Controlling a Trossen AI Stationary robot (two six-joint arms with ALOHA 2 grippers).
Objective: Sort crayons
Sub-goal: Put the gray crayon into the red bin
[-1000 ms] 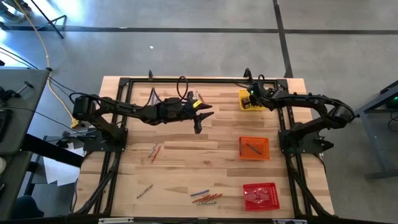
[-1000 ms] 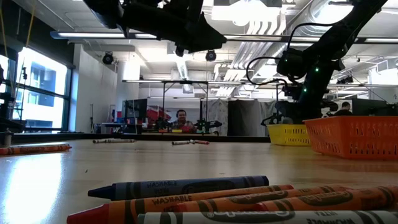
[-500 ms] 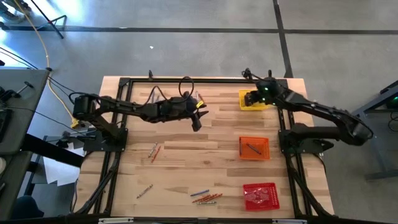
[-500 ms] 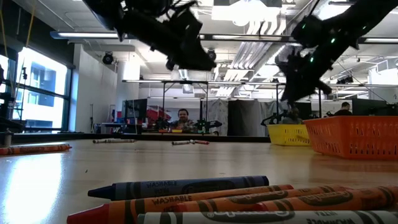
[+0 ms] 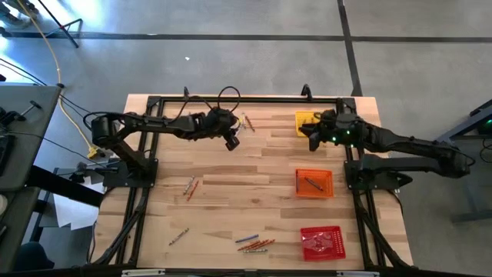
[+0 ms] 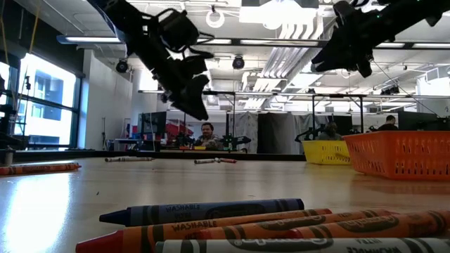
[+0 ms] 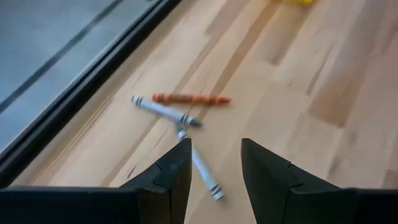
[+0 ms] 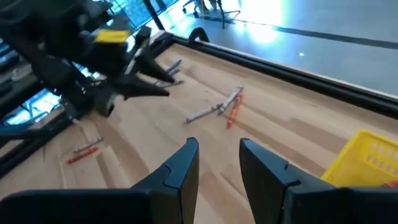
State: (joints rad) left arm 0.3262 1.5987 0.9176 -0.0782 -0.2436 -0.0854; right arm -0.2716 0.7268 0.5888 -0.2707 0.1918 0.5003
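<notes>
While both arms hang above the far half of the table (image 5: 231, 192) in the high view, the left gripper (image 5: 231, 140) sits just short of three crayons (image 5: 247, 123); the right gripper (image 5: 313, 135) is beside the yellow tray (image 5: 301, 121). One crayon lies in the orange tray (image 5: 314, 183). At table height, a white-wrapped crayon (image 6: 200, 210) lies nearest. Each wrist view shows its fingers (image 7: 171, 174) parted on nothing, grey and orange crayons ahead.
</notes>
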